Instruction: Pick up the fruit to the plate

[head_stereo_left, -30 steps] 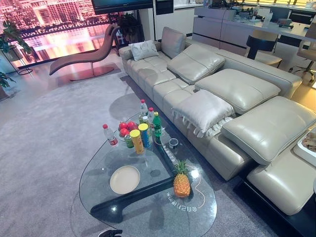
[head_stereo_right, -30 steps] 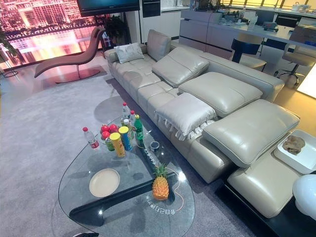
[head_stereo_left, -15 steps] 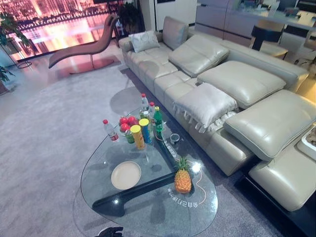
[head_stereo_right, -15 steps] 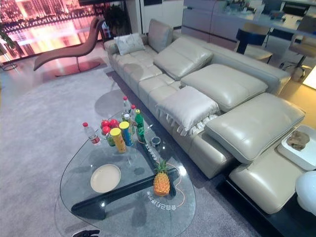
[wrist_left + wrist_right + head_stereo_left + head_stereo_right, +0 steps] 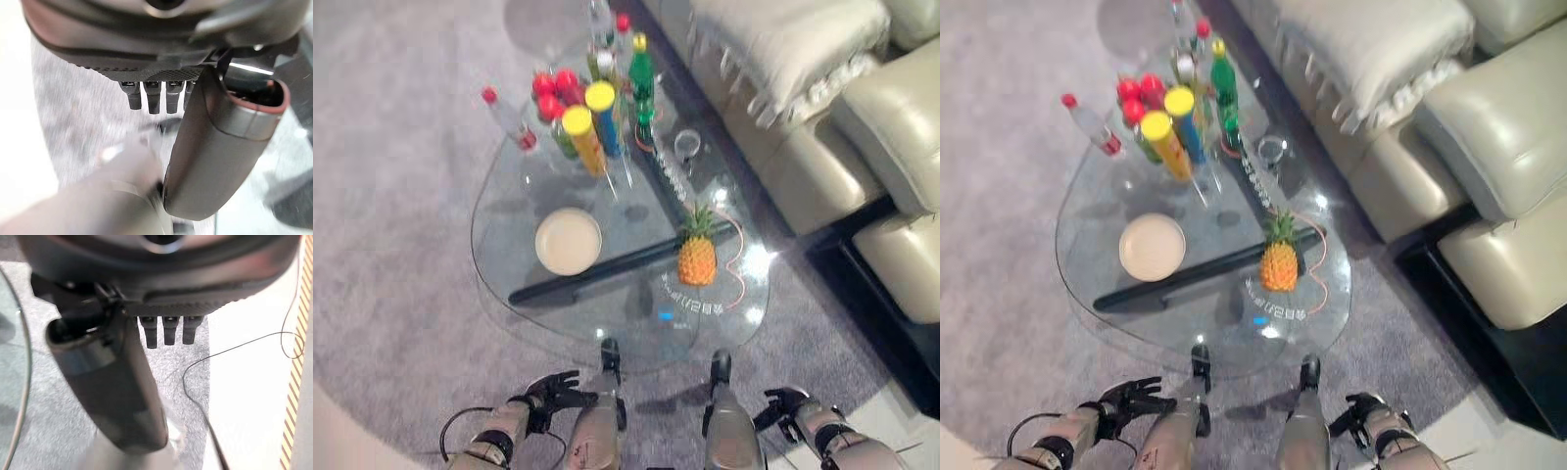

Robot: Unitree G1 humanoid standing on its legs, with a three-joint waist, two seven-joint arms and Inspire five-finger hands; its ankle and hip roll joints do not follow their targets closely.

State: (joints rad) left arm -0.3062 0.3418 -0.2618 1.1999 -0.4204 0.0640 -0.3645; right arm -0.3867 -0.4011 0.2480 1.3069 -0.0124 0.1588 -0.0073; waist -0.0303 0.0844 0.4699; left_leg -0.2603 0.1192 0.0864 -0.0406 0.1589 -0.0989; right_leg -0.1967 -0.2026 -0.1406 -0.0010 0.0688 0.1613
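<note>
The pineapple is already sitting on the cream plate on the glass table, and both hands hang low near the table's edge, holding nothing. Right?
Not quite. In the left eye view the pineapple stands on the bare glass table, apart from the empty cream plate. The left hand and right hand do hang low, holding nothing.

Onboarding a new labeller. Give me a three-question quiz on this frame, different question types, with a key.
1. True or false: the pineapple already lies on the plate.
2. The red fruit sits at which part of the glass table? A) the edge nearest the robot B) the far end, among the bottles and cans C) on the plate
3. Fill in: the left hand and right hand hang low in front of the table's near edge, holding ____.

Key: 1 false; 2 B; 3 nothing
</note>
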